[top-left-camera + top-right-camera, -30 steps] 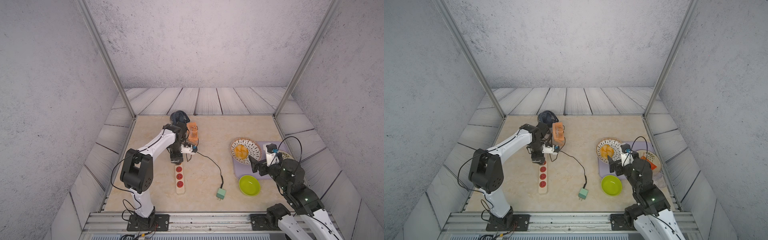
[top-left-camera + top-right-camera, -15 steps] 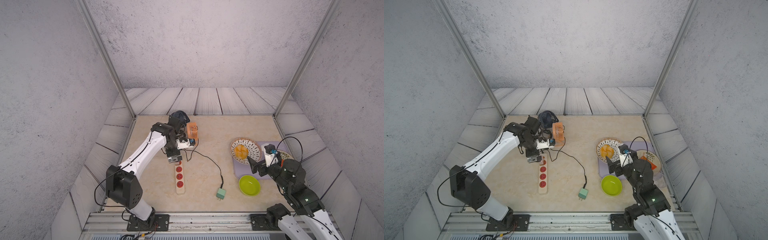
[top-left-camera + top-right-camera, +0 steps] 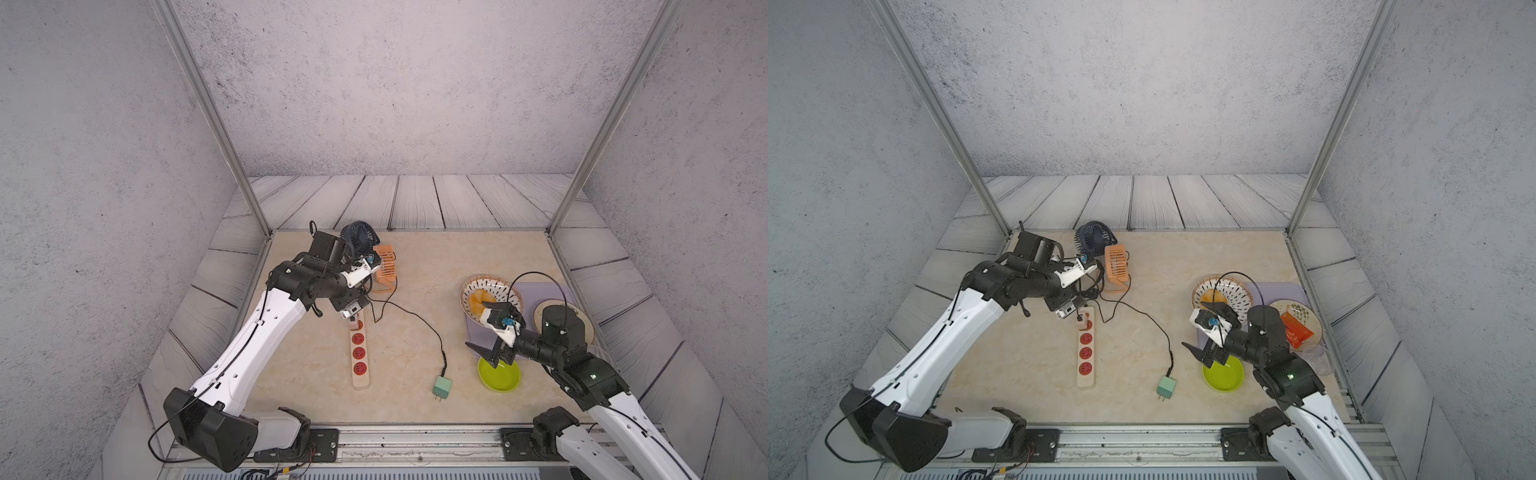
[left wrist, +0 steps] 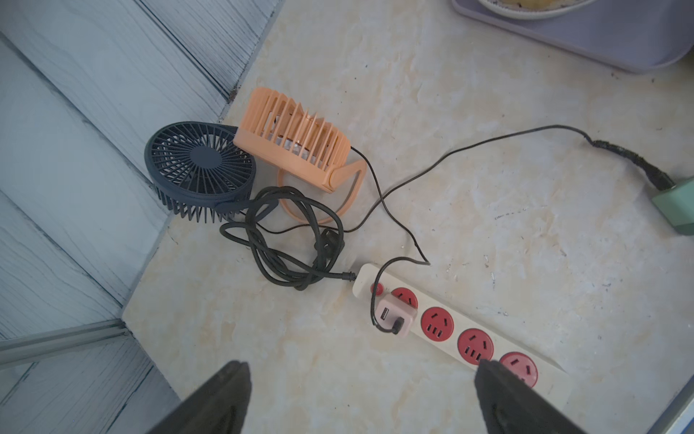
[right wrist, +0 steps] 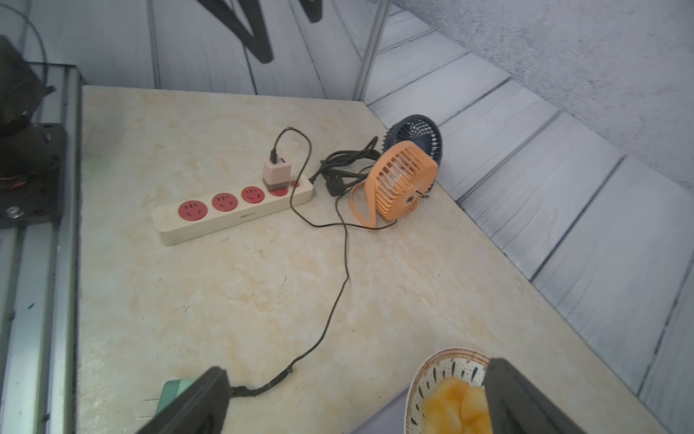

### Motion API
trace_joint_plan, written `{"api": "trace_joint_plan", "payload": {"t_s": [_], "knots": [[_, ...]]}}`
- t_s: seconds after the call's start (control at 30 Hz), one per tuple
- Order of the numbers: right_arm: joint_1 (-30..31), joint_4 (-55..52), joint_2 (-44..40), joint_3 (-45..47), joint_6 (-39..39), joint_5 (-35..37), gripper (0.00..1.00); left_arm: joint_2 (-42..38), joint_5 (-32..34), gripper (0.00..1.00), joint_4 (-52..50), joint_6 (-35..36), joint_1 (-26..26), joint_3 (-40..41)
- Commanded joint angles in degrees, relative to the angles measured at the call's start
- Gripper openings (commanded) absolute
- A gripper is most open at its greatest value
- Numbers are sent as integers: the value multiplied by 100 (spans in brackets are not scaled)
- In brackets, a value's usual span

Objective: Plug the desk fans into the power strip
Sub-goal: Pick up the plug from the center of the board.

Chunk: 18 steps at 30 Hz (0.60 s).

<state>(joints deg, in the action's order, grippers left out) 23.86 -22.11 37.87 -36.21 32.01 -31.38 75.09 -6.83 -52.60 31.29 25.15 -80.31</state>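
Note:
The cream power strip (image 3: 360, 353) (image 3: 1085, 353) (image 4: 436, 325) (image 5: 225, 221) lies left of centre. A pink adapter (image 4: 396, 313) (image 5: 276, 173) (image 3: 1084, 322) stands in its socket nearest the cord end. A thin cord runs from the adapter toward the orange desk fan (image 3: 385, 264) (image 4: 296, 139) (image 5: 402, 180). A navy fan (image 3: 360, 237) (image 4: 202, 169) stands beside the orange one. My left gripper (image 4: 360, 375) hangs open and empty above the strip's cord end. My right gripper (image 5: 356, 372) (image 3: 482, 353) is open and empty near the green bowl.
A green adapter (image 3: 441, 387) (image 5: 171, 390) lies loose on the table, its thin cord trailing back toward the fans. The strip's black cord (image 4: 293, 233) is coiled by the fans. On the right are a purple tray (image 3: 1262, 289), a patterned bowl (image 3: 490, 291), a plate (image 3: 1296, 324) and a green bowl (image 3: 498, 376).
My left gripper has let go of the pink adapter, opened wide, and lifted up and back from the strip. The adapter stays in its socket. The right arm has moved sideways.

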Motion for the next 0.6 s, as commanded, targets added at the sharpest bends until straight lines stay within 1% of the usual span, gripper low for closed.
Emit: {"api": "trace_joint_plan", "payload": {"t_s": [0.0,0.13,0.2,0.3,0.4,0.57], "knots": [[332,-393,272,28,1015,-379,99,-50,-175,100,341,-642,-14,127],[801,-684,716,-51,1508,27,99,-86,-403,100,389,-936,-204,152],[1040,-672,902,-2,1733,275,99,-122,-674,100,448,-1124,-377,205],[1225,-579,1181,60,1920,532,99,-127,-1012,100,510,-1349,-644,234],[1357,-560,1482,68,2114,757,99,-141,-1192,100,565,-1542,-876,215],[1637,-703,2065,50,2462,1167,99,-183,-1342,99,615,-1598,-1012,274]]}}
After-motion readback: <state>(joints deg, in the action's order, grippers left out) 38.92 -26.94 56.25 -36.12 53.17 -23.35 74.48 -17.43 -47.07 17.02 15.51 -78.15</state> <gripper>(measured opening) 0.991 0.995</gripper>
